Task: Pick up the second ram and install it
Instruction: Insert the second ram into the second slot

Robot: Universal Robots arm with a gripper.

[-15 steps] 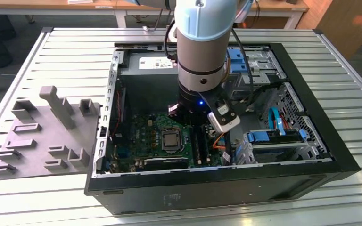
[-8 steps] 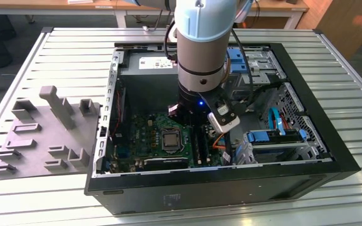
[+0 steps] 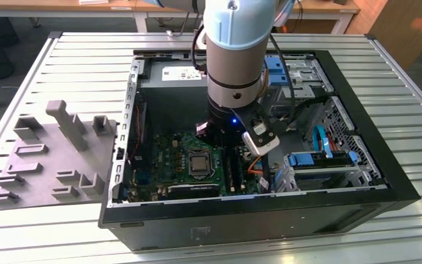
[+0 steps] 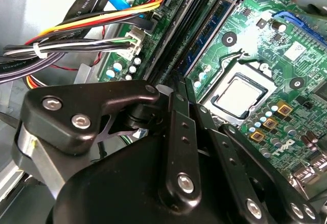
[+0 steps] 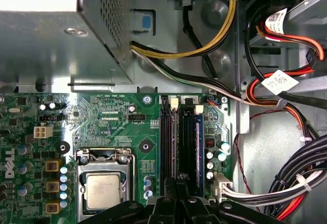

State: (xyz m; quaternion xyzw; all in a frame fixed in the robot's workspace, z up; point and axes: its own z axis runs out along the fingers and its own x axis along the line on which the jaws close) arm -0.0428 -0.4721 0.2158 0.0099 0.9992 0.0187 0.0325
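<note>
In the centre of the exterior view, the arm reaches down into the open computer case (image 3: 357, 99), its gripper (image 5: 180, 192) low over the RAM slots (image 5: 181, 142) beside the processor (image 5: 103, 191) (silver lid, lower left in the first wrist view). The fingers (image 4: 180, 132) are drawn together on the second ram (image 5: 181, 147), which stands edge-on in a slot at lower centre. The grey parts tray (image 3: 50, 157) lies at the exterior view's left.

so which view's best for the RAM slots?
First wrist view: the RAM slots run straight on, their far part clear, with the pincer hiding the rest. The second wrist view has them slanted; the exterior view has them beneath the arm.
</note>
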